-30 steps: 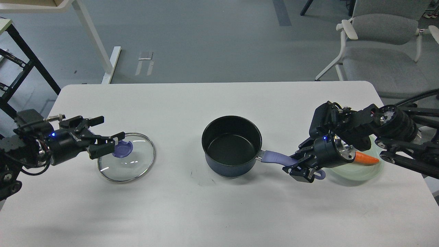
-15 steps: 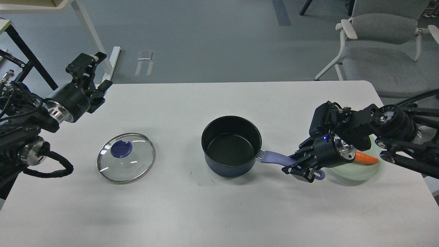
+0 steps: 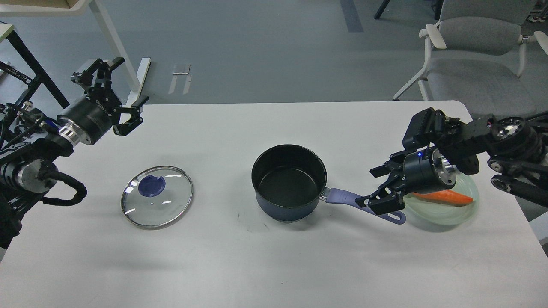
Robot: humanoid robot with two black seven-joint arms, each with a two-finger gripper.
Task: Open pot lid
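Head view, near to far. Glass lid (image 3: 157, 196) lies flat on the white counter (image 3: 274, 256), well left of the pot (image 3: 289, 182), purple knob up. Pot stands uncovered, interior empty, its purple handle (image 3: 364, 204) pointing right. Right gripper (image 3: 381, 188) sits just above the handle's outer end, fingers apart, gripping nothing. Beside it, a pale green plate (image 3: 445, 214) carries a carrot (image 3: 445, 197). Left gripper (image 3: 113, 96) is raised at the counter's far left edge, fingers apart and empty.

White table (image 3: 265, 265) carries glass lid (image 3: 157, 196), pot (image 3: 289, 182), plate (image 3: 445, 211)
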